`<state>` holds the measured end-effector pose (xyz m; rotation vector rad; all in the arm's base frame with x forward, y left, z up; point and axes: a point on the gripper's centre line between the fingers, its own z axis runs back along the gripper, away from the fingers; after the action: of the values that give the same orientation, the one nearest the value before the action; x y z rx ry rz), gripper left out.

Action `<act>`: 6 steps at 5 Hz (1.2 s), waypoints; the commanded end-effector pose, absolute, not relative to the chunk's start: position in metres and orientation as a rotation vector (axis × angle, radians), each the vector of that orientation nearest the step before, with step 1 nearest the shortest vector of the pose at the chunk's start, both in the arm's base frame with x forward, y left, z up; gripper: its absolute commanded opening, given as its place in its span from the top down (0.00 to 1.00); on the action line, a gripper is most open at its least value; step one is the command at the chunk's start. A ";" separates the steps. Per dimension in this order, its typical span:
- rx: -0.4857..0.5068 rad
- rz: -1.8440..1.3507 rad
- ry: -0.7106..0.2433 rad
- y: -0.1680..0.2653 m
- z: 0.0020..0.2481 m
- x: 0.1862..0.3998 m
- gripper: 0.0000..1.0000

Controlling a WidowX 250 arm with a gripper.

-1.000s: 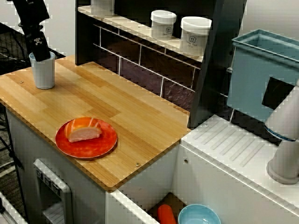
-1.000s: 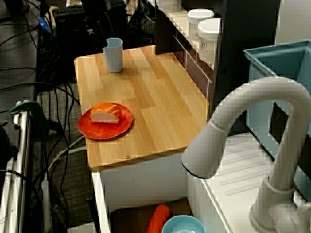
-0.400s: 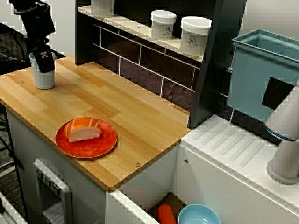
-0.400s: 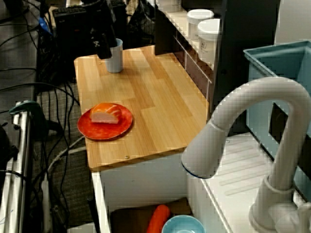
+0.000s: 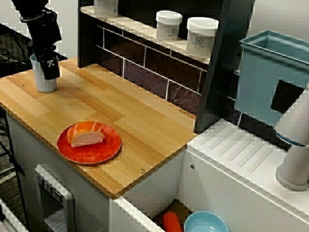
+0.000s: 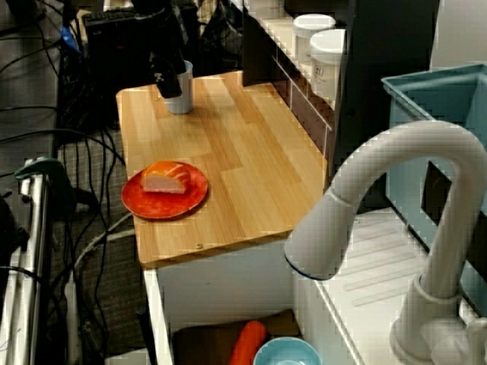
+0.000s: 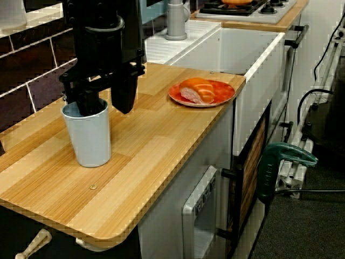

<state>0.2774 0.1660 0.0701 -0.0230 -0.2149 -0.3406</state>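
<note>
My black gripper (image 7: 105, 102) stands over a pale blue cup (image 7: 91, 140) at the far end of the wooden counter (image 7: 161, 145). In the low view from the counter's end, one finger reaches down inside the cup and the other (image 7: 125, 91) hangs outside its rim, so the jaws straddle the cup wall and look open. In the view from above, the gripper (image 5: 44, 67) covers the cup's (image 5: 43, 83) right side. From the faucet side, the gripper (image 6: 169, 80) hides part of the cup (image 6: 181, 103). An orange plate (image 5: 99, 151) with a piece of salmon sushi (image 5: 86, 135) sits near the counter's front edge.
Two white jars (image 5: 169, 24) (image 5: 201, 36) stand on the dark tiled shelf behind the counter. A white faucet (image 6: 380, 190) and a blue bin (image 5: 270, 72) are by the sink, which holds a blue bowl (image 5: 205, 223) and an orange item (image 5: 171, 222).
The gripper has come down and moved slightly right onto the cup, from above its rim to straddling its wall. Cup, plate and sushi have not moved.
</note>
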 end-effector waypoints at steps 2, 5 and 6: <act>-0.044 -0.396 -0.199 0.150 0.088 0.292 1.00; -0.058 -0.512 -0.343 0.065 0.104 0.283 1.00; -0.037 -0.566 -0.354 0.037 0.098 0.276 1.00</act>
<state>0.2741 0.0350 0.0849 -0.0621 -0.3081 -0.5644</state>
